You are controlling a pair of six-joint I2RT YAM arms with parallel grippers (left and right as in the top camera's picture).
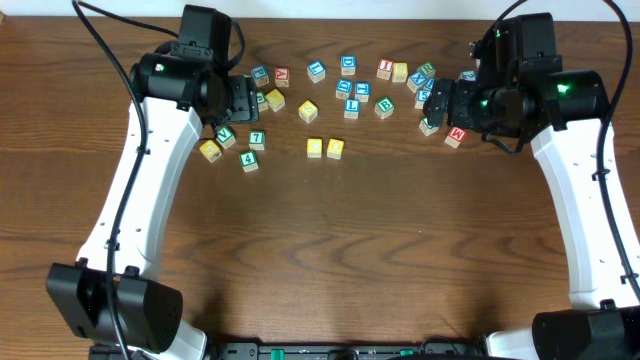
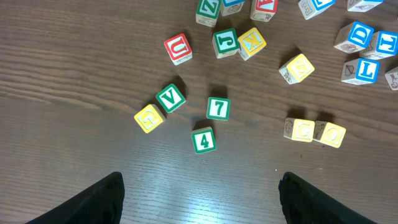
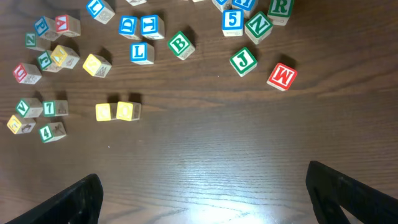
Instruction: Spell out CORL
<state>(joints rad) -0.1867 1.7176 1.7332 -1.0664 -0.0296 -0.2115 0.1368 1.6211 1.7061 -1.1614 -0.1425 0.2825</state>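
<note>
C (image 1: 315,147), O (image 1: 335,148) touching, mid-frame. R step next: right gripper (image 3: 202,180), spread and empty, should grab R (image 3: 281,7) at top right and set it beside O. Left gripper (image 2: 200,186) spread too.

We count two robot arms (image 1: 150,190) and more than twenty small cubes (image 1: 308,110); some are hidden.

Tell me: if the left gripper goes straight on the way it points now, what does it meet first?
Probably the green J cube or the red U cube, lying ahead of the open left gripper, just beyond the green 7 cube. Depth is unclear; it may reach the table first.
</note>
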